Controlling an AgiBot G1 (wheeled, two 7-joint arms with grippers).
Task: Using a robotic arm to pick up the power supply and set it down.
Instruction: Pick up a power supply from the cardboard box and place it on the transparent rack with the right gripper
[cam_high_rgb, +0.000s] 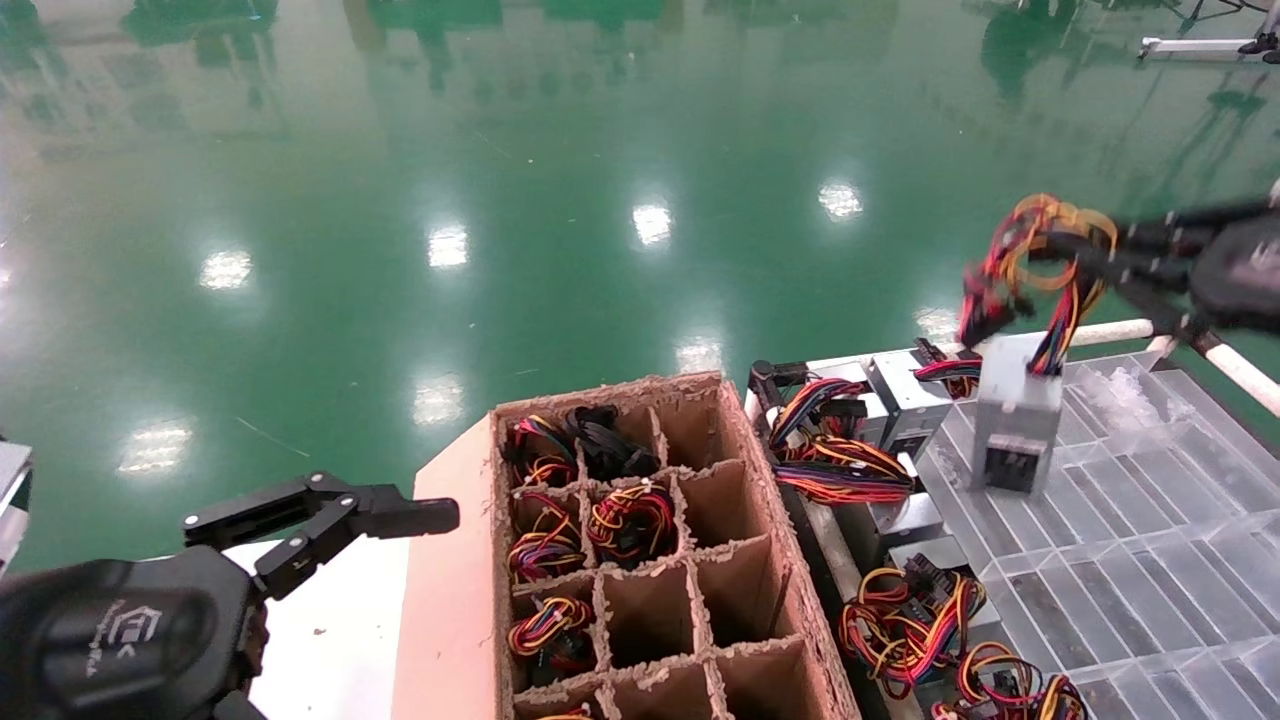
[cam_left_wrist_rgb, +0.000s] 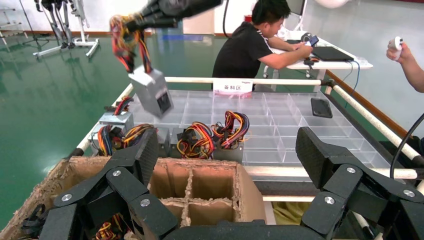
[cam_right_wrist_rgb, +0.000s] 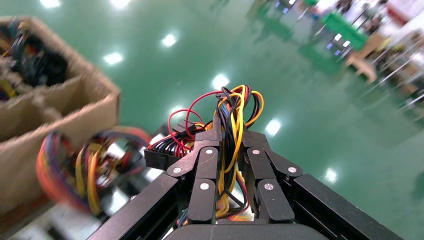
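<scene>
My right gripper (cam_high_rgb: 1085, 262) is up on the far right, fingers pinching the wire bundle (cam_right_wrist_rgb: 235, 130) and nothing else, and the power supply (cam_high_rgb: 1015, 415) dangles under it, grey box tilted, hanging clear above the clear plastic divider tray (cam_high_rgb: 1150, 560). The metal case looks dense and stiff, so I judge all that weight is pulling on soft, springy cables; it could swing or slide through my pads. A hold on the box's flat sides would be firmer, but here the bundle well above the case is what I have. Setting down, I'd want the case to touch first.

My left gripper (cam_high_rgb: 330, 515) sits near left beside the cardboard divider box (cam_high_rgb: 640, 560), fingers spread, holding nothing. More supplies lie in that box's cells and along the tray's left edge (cam_high_rgb: 850, 450).

Writing: a white sign (cam_left_wrist_rgb: 231, 86) on the tray's far rail reads 备料区, and there's a white logo on my left wrist housing (cam_high_rgb: 120, 635), not legible.
</scene>
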